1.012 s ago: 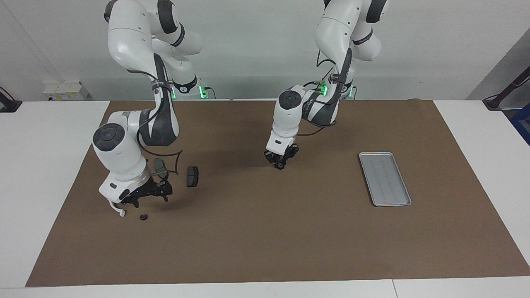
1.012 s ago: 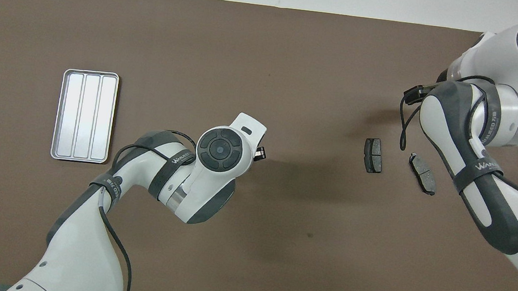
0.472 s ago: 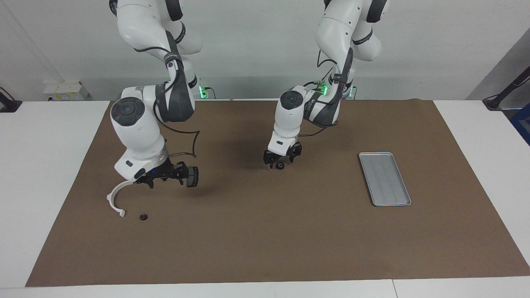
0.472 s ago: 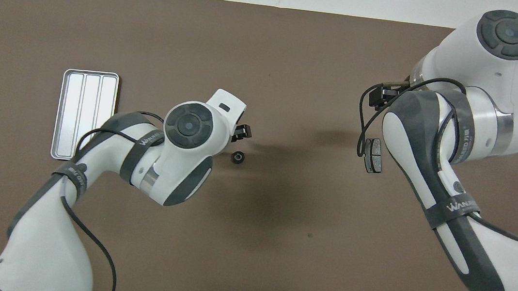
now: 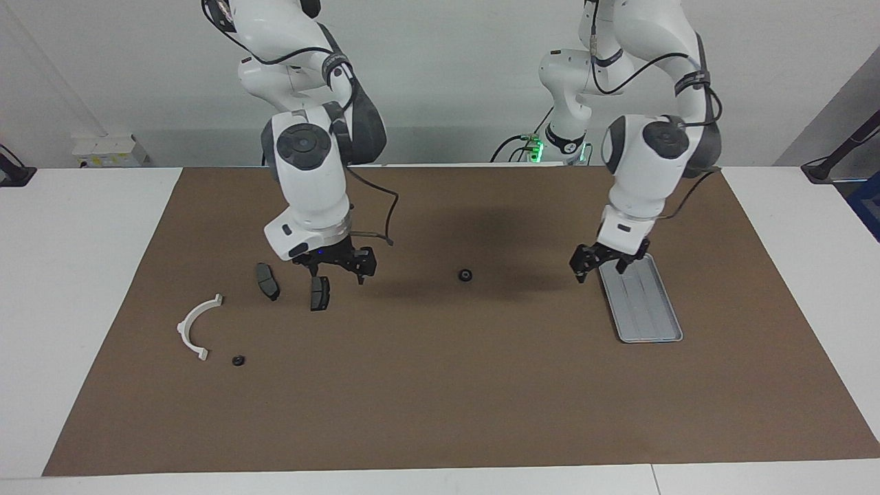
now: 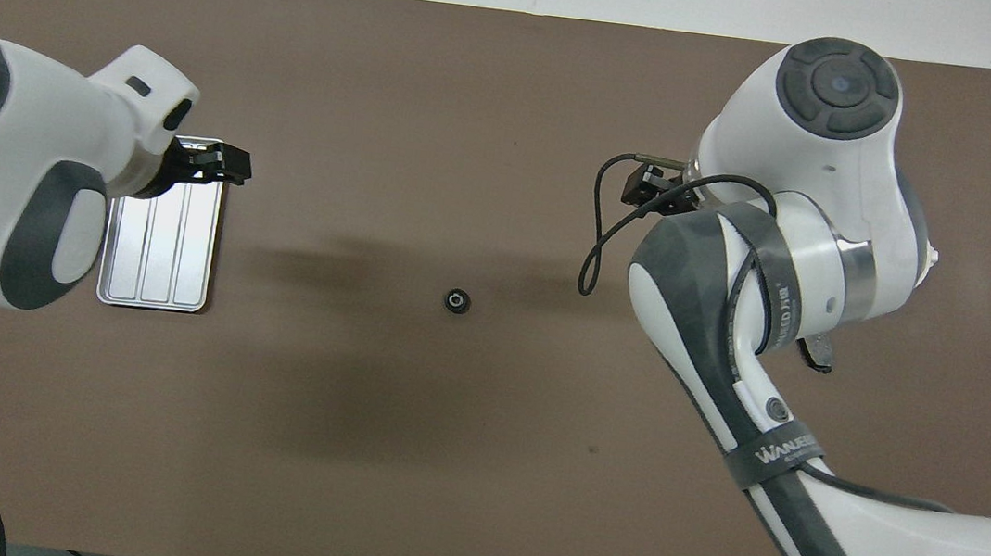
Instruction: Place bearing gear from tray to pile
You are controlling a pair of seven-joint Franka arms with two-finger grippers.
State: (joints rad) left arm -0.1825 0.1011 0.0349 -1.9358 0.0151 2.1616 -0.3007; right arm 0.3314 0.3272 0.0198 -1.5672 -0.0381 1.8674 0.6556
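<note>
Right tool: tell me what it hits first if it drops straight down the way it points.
Probably the mat under it, off to the side of the brake pad. The right tool hangs fingers-down, open and empty, over bare mat to the side of the pad; depth makes the exact spot uncertain.
</note>
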